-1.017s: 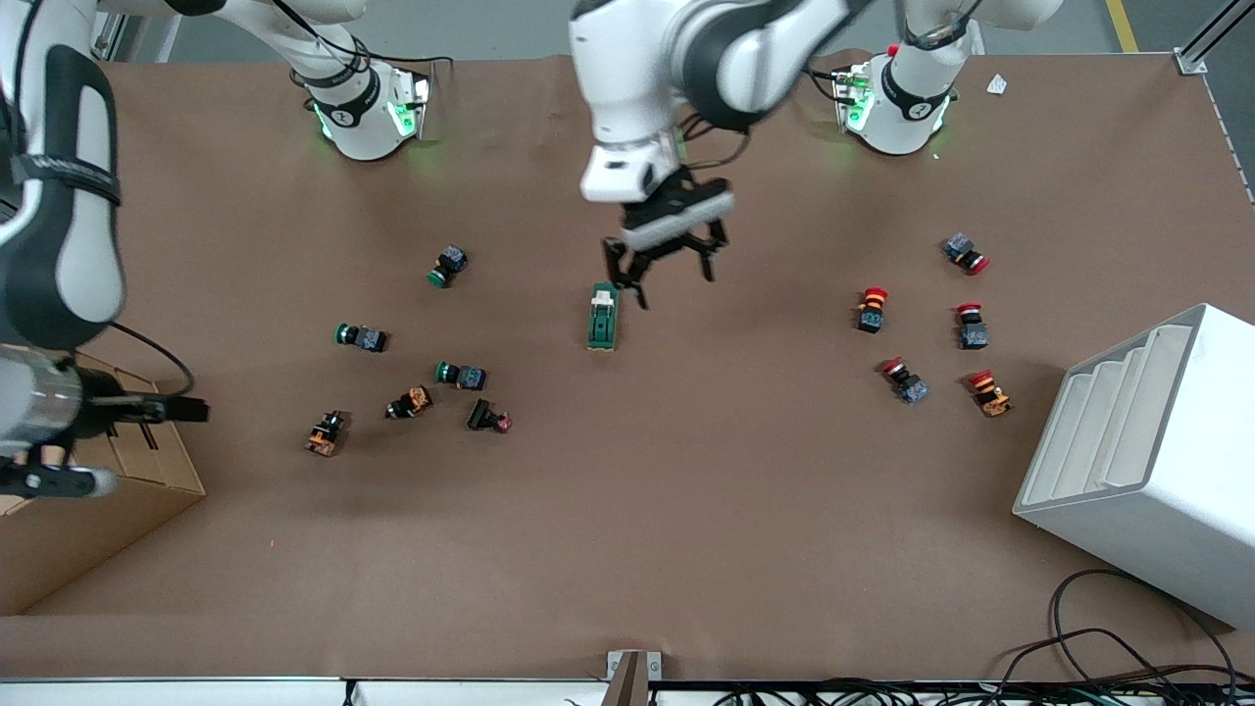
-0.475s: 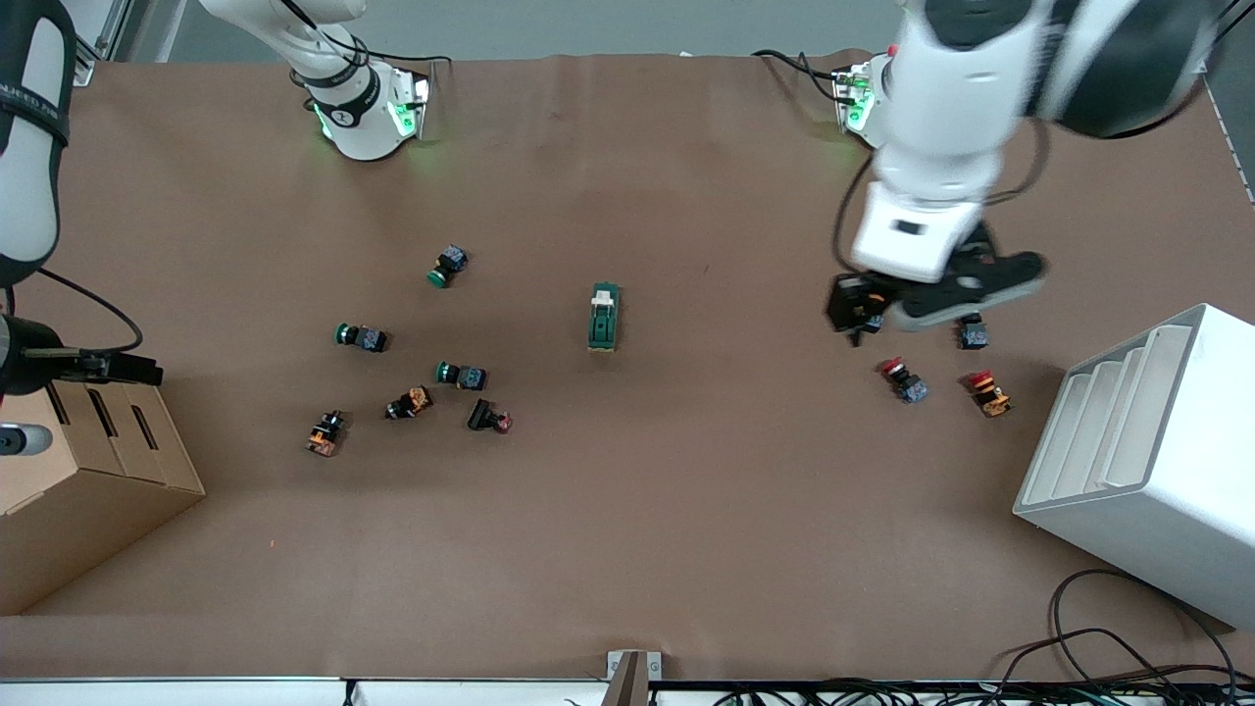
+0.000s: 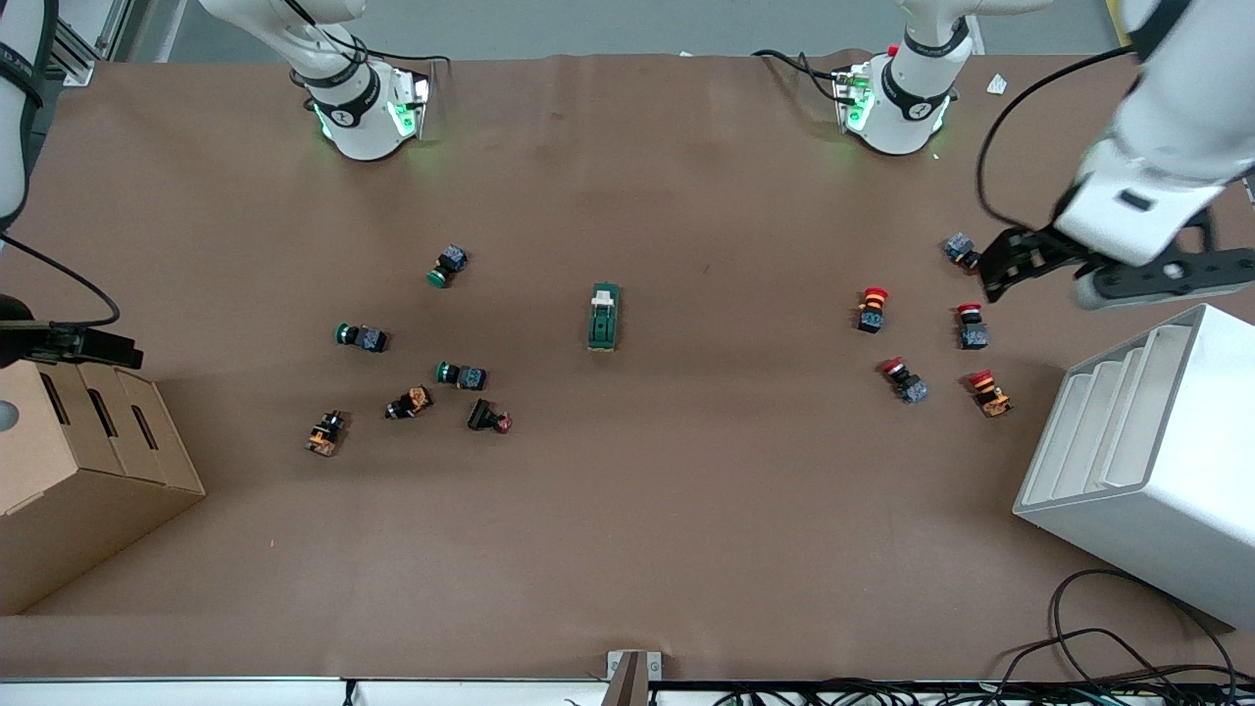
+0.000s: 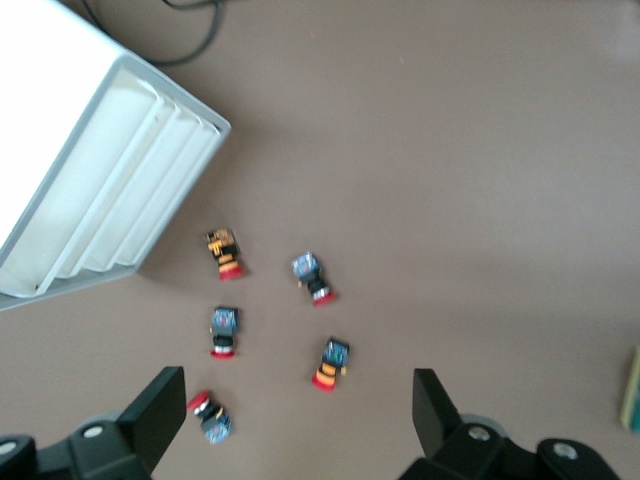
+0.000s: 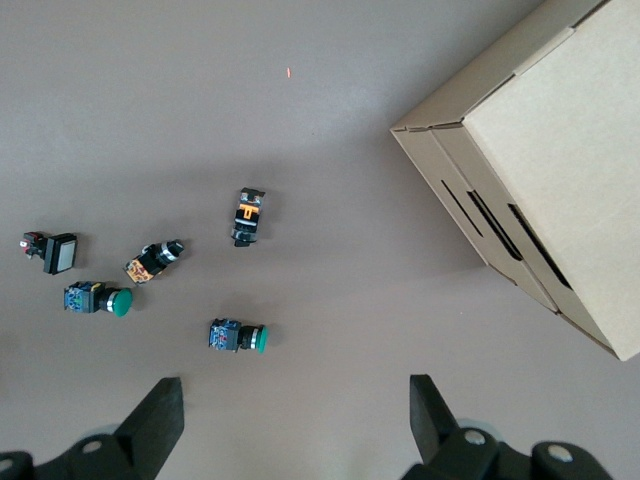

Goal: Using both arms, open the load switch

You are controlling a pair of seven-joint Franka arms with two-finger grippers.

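The load switch (image 3: 603,317), a dark-green block with a white lever piece at the end farther from the front camera, lies alone mid-table. Nothing touches it. Only a thin sliver of the load switch (image 4: 632,390) shows at the edge of the left wrist view. My left gripper (image 3: 1015,260) hangs open over the red push-buttons (image 3: 872,309) at the left arm's end; the left gripper (image 4: 295,425) holds nothing. My right gripper (image 3: 108,348) hangs open beside the cardboard box (image 3: 88,471) at the right arm's end. The right gripper (image 5: 295,420) is empty, above a green push-button (image 5: 238,336).
Several red-capped buttons (image 3: 972,326) lie near a white ribbed rack (image 3: 1147,441). Green-capped buttons (image 3: 448,265) and orange-black parts (image 3: 326,432) are scattered toward the right arm's end. Cables (image 3: 1108,647) trail at the table's front edge.
The left arm swung away from just above the load switch to the left arm's end of the table. The right arm rose beside the cardboard box. The load switch stayed put.
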